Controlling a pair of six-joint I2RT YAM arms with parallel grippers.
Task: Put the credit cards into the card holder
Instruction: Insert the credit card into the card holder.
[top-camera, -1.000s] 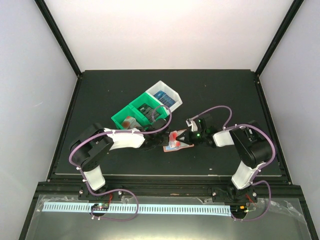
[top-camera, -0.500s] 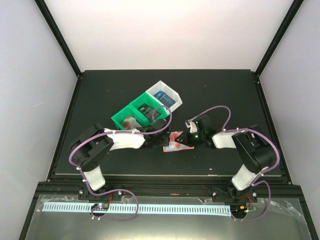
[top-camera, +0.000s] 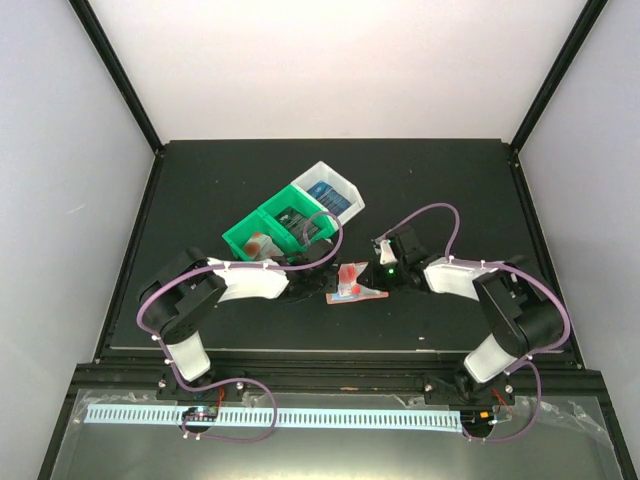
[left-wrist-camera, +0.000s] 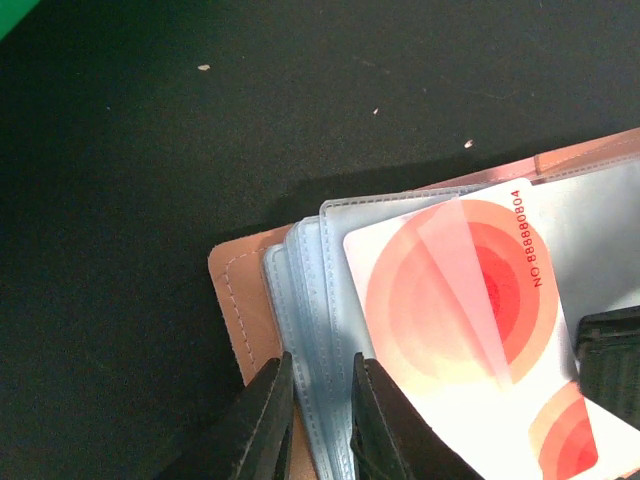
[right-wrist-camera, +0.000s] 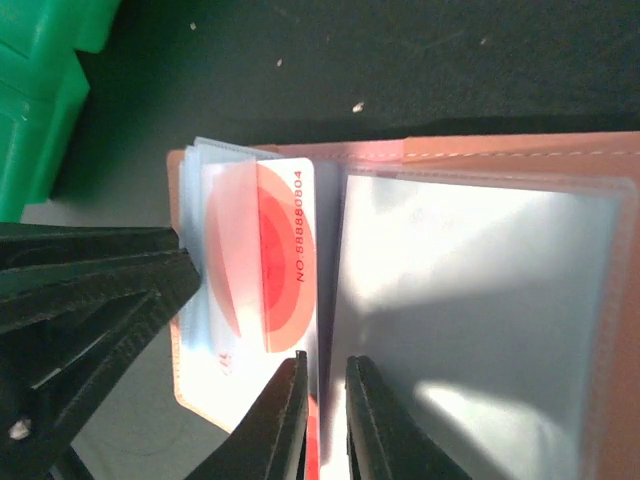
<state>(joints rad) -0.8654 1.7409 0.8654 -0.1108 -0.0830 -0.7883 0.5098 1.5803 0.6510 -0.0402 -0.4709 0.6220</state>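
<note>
The salmon-brown card holder (top-camera: 366, 293) lies open on the black table between my grippers. Its pale blue pockets (left-wrist-camera: 310, 290) fan out at its left end. My left gripper (top-camera: 322, 287) is part open around the edge of these pockets, shown in the left wrist view (left-wrist-camera: 320, 405). A white credit card with red circles (left-wrist-camera: 470, 300) lies partly under a translucent pocket, also seen in the right wrist view (right-wrist-camera: 265, 270). My right gripper (right-wrist-camera: 328, 410) is closing on the card's near edge, and in the top view (top-camera: 376, 275) it sits at the holder's right side.
A green bin (top-camera: 240, 240) holding dark cards and a white bin (top-camera: 345, 185) holding a blue card stand just behind the left gripper. The green bin's corner shows in the right wrist view (right-wrist-camera: 40, 90). The table's raised rim runs along the near edge.
The right arm has shifted, its elbow swinging out to the right and its wrist turning at the holder. The card lies lower over the pockets. The left gripper has stayed put.
</note>
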